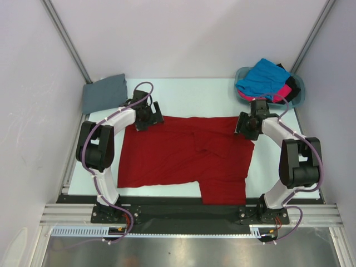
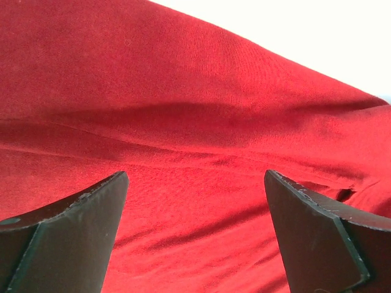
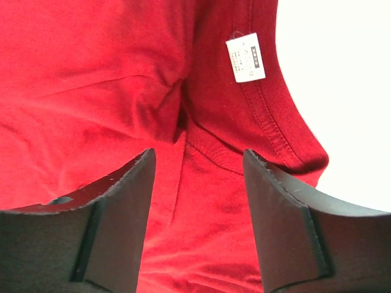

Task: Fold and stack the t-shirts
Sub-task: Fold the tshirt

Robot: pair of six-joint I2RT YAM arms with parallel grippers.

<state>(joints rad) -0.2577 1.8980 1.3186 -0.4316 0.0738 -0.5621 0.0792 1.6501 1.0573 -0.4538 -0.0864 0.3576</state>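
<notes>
Top external: looking down on a deep red t-shirt [image 1: 183, 158] lying unfolded across the middle of the table [image 1: 211, 100], creased near its centre, with its right part reaching closest to the near edge. Over the shirt's far left corner, the left gripper [image 1: 146, 119]; over its far right corner, the right gripper [image 1: 245, 125]. At the table's far left corner, close beside the red cloth, a slate grey t-shirt [image 1: 104, 93], folded into a neat rectangle. At the far right corner, a teal basket [image 1: 301, 92] holding a bright blue t-shirt [image 1: 261, 78] heaped on top, a hot pink t-shirt [image 1: 283, 93] showing beneath it and a bit of black t-shirt [image 1: 290, 84] beside that.

Left wrist: fingers spread wide, nothing between them, only rippled red cloth below and bare white table past the shirt's edge at upper right.

Right wrist: jaws parted too, no cloth pinched, poised just over the ribbed collar [image 3: 275, 122] and its white label [image 3: 245, 58]. A fold running down between the fingers. Cannot tell whether the fingertips touch the fabric.
</notes>
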